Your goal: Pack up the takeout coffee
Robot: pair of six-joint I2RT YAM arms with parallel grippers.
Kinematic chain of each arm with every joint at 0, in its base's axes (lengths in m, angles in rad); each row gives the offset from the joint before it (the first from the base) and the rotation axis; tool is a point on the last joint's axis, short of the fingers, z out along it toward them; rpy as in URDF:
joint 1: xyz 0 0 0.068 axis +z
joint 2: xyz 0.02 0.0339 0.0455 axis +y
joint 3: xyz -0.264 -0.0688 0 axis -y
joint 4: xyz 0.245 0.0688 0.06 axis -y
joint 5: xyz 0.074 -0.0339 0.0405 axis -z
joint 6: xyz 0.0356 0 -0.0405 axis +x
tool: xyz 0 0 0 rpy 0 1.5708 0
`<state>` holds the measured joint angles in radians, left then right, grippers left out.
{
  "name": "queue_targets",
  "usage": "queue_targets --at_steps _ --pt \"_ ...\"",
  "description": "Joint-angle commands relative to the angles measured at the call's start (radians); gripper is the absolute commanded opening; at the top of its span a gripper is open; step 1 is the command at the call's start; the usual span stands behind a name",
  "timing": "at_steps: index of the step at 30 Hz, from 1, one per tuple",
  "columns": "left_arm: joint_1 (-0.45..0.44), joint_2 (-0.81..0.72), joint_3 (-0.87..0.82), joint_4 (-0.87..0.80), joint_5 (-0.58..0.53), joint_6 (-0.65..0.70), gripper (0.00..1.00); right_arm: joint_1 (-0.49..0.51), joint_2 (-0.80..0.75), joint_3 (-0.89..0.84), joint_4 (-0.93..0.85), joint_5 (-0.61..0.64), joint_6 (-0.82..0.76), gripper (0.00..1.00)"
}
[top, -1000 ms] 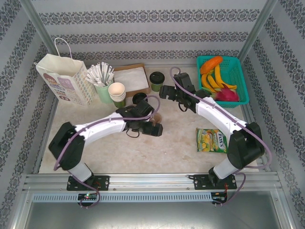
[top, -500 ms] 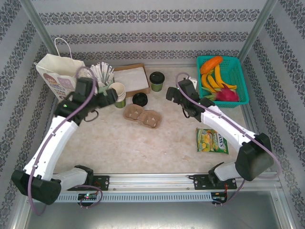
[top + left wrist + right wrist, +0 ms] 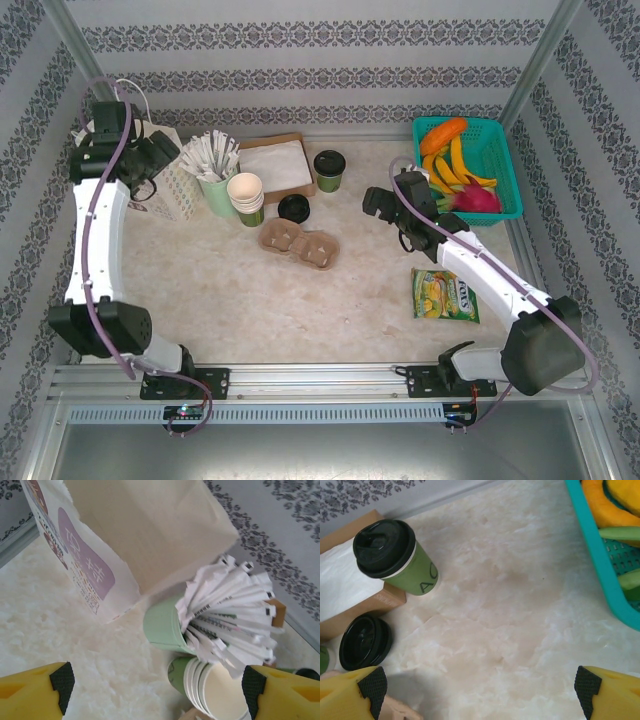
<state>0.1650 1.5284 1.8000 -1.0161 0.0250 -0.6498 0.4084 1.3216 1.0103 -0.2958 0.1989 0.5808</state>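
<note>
Lighting was bright, even and diffuse, falling from overhead. The pale surface (image 3: 230, 300) carried no hard glare, only a mild sheen in the right wrist view. Shadows were soft and short, the clearest lying at the foot of the coffee cup (image 3: 400, 555). The top view was sharp throughout. In the left wrist view the white wrapped sticks (image 3: 235, 610) were near overexposure, and the paper bag (image 3: 150, 530) looked slightly soft.

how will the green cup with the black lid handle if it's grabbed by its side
The green cup looks like paper, so a hard squeeze would probably dent it. It narrows toward its base, so a push near the black lid may tip it. Its weight is unclear: nothing shows whether it is full.
</note>
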Motion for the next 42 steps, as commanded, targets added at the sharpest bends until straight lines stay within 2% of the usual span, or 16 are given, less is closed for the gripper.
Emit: queue_targets --at_steps 1,5,8,15,21,24,28,32,38,42 --pt "0.035 0.041 0.055 -0.036 -0.042 -0.074 0.86 0.004 -0.028 -0.001 0.0 -0.045 -0.042 0.98" --pt "0.045 0.119 0.125 -0.037 -0.123 -0.118 0.8 0.009 -0.043 -0.027 0.01 -0.053 -0.044 0.98" --pt "0.053 0.191 0.183 -0.05 -0.137 -0.143 0.76 0.009 -0.05 -0.039 0.006 -0.07 -0.043 0.98" --pt "0.062 0.366 0.37 -0.174 -0.218 -0.176 0.63 0.017 -0.045 -0.04 -0.016 -0.092 -0.047 0.98" --pt "0.062 0.401 0.357 -0.156 -0.18 -0.173 0.47 0.02 -0.049 -0.046 -0.019 -0.09 -0.049 0.98" --pt "0.063 0.402 0.355 -0.166 -0.175 -0.158 0.33 0.023 -0.05 -0.047 -0.018 -0.091 -0.049 0.98" --pt "0.062 0.359 0.343 -0.175 -0.211 -0.127 0.13 0.027 -0.053 -0.051 -0.016 -0.093 -0.049 0.98" --pt "0.062 0.287 0.297 -0.186 -0.246 -0.06 0.01 0.029 -0.046 -0.051 -0.015 -0.097 -0.048 0.98" --pt "0.064 0.113 0.144 -0.212 -0.244 0.039 0.0 0.036 -0.004 -0.005 -0.073 -0.131 -0.014 0.98" --pt "0.064 -0.036 0.001 -0.227 -0.232 0.08 0.0 0.084 0.033 0.013 -0.109 -0.128 0.043 0.98"
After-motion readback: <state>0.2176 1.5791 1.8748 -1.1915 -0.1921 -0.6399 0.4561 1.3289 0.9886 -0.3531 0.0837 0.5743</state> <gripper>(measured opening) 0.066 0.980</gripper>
